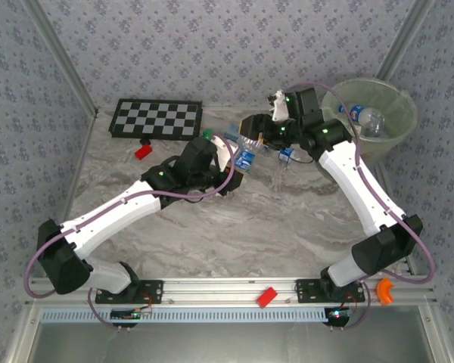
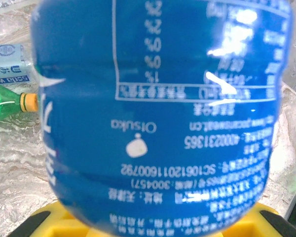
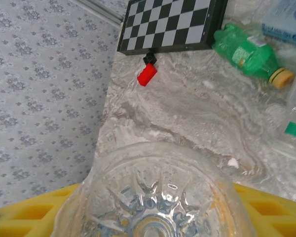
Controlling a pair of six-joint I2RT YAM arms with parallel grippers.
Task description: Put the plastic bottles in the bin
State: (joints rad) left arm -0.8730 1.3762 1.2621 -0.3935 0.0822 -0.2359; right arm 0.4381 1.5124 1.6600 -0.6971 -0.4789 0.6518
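My left gripper (image 2: 150,224) holds a blue-label plastic bottle (image 2: 153,123). My right gripper (image 3: 153,215) is around a clear plastic bottle (image 3: 158,190); I cannot tell if it grips. Squeeze snugly, then lift to the round pale-green bin (image 1: 399,134).

The top external camera sits high behind the arm bases, facing down over the whole grey-veined marble tabletop (image 1: 287,227). The left wrist camera is very close to a blue-labelled plastic bottle (image 2: 158,113). The right wrist camera looks low across the tabletop, past a clear plastic bottle (image 3: 155,197) at its lens, to the black-and-white chequered board (image 3: 172,22) and small red block (image 3: 147,75), both shared with the top view. Each wrist view catches a green plastic bottle with a yellow cap (image 3: 246,52).
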